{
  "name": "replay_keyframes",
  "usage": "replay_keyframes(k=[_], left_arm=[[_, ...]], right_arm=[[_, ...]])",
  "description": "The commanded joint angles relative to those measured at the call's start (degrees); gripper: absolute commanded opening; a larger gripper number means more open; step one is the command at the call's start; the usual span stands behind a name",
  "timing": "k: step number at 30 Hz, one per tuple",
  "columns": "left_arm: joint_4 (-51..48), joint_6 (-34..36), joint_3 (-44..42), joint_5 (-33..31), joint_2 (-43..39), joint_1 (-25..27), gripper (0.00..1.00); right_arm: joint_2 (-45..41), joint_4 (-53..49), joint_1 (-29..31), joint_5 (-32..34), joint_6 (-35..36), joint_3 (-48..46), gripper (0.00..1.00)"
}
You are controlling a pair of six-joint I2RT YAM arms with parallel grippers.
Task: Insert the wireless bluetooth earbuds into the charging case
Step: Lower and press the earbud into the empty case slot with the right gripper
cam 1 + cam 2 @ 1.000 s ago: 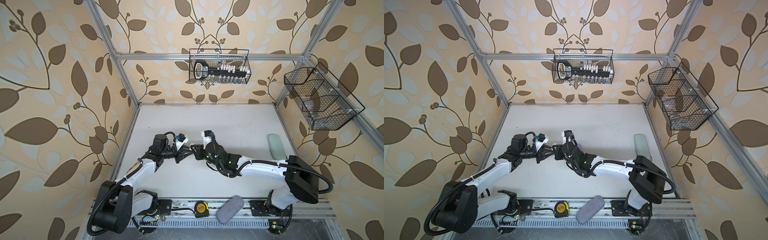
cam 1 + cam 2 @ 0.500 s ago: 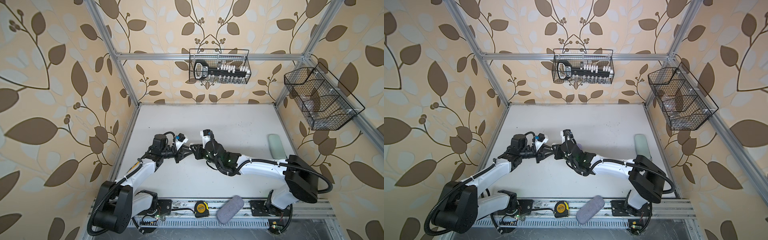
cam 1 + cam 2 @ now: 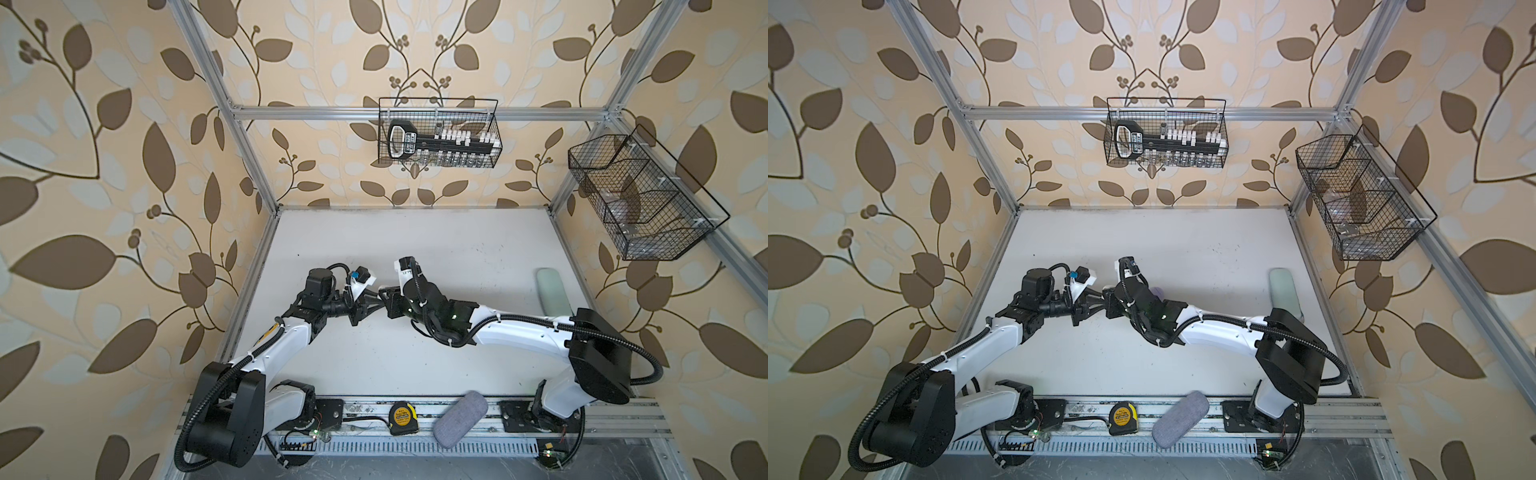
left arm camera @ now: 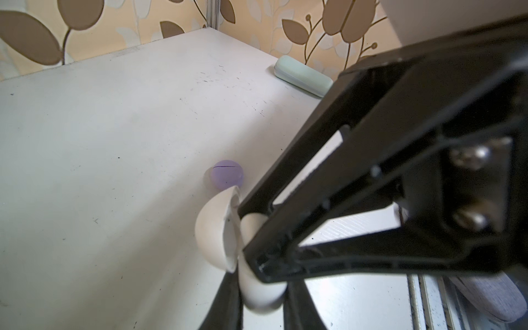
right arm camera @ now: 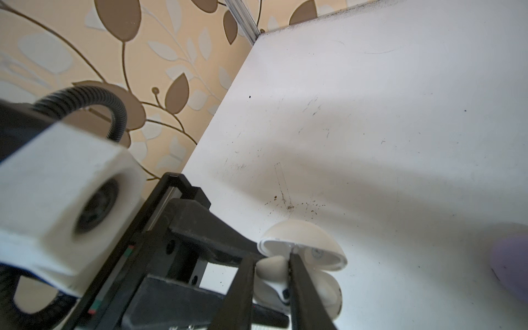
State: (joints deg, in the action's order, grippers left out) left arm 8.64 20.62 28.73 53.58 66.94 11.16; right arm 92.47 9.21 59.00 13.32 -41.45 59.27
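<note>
A white charging case [image 4: 261,285] hangs above the table with my left gripper [image 4: 261,288] shut on its base. Its lid [image 4: 213,228] stands open. My right gripper [image 5: 271,258] reaches in from the opposite side and is shut on a white earbud [image 5: 270,267]. The earbud sits right at the mouth of the open case [image 5: 325,288], under the lid [image 5: 303,240]. In both top views the left gripper [image 3: 372,301] and the right gripper [image 3: 384,291] meet tip to tip over the middle of the table, and the case is hidden between them. A closed lavender case [image 4: 227,175] lies on the table just beyond.
A pale green glasses case [image 3: 550,293] lies by the right wall. A grey pouch [image 3: 459,417] and a yellow tape measure [image 3: 401,417] rest on the front rail. Wire baskets hang on the back wall [image 3: 438,133] and the right wall [image 3: 640,199].
My right gripper has edged slightly left, closer to the left gripper. The left arm has stayed still.
</note>
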Motion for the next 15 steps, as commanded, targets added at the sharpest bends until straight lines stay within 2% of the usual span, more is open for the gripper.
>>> replay_keyframes(k=[1,15], left_arm=[[1.33,0.6,1.06,1.61,-0.76,0.32,0.06],[1.29,0.74,0.93,1.7,-0.85,0.27,0.06]], right_arm=[[0.9,0.54,1.9,-1.88,1.9,2.77,0.23],[-0.09,-1.56,1.3,0.44,2.22,2.28,0.24]])
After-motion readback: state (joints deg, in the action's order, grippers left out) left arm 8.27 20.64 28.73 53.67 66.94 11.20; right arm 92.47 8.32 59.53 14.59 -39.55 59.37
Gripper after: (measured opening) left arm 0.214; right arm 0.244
